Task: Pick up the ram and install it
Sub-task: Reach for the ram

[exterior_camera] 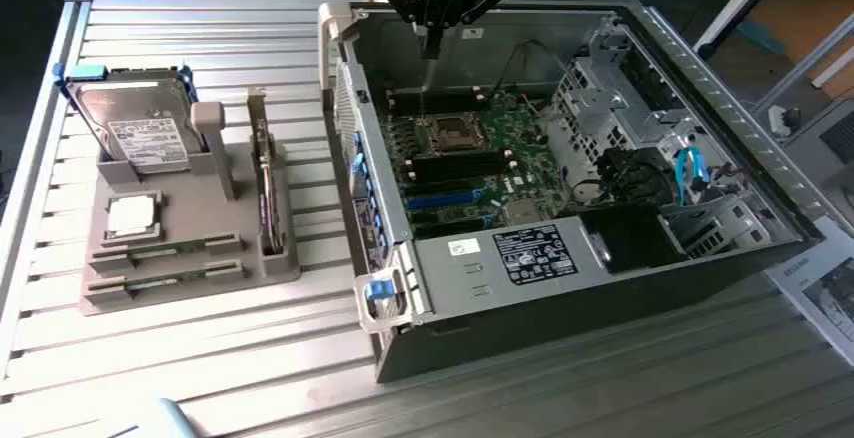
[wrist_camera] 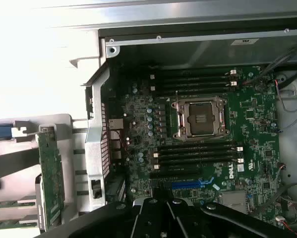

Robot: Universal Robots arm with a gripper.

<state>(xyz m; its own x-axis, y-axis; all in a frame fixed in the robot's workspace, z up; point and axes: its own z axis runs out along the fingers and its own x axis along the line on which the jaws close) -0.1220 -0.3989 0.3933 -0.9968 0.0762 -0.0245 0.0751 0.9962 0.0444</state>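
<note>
Two thin green ram sticks lie in slots at the near end of a grey holder (exterior_camera: pixel 274 276) on the exterior view's left, one (exterior_camera: pixel 167 254) just behind the other (exterior_camera: pixel 163 280). Their ends also show as green strips (wrist_camera: pixel 2 204) in the wrist view. My gripper (exterior_camera: pixel 423 113) hangs over the far part of the open computer case (exterior_camera: pixel 561 258), well away from the sticks, with its black body at the frame's top. It points down at the green motherboard (wrist_camera: pixel 138 114). Empty black memory slots (wrist_camera: pixel 193 151) run on both sides of the bare processor socket (wrist_camera: pixel 198 118).
The holder also carries a hard drive (exterior_camera: pixel 134 123) standing upright, a square silver processor chip (exterior_camera: pixel 131 216) and a tall expansion card (exterior_camera: pixel 267 193) on edge. Cables and a drive cage (exterior_camera: pixel 667 178) fill the case's right side. Everything sits on a ribbed metal table (exterior_camera: pixel 200 378).
</note>
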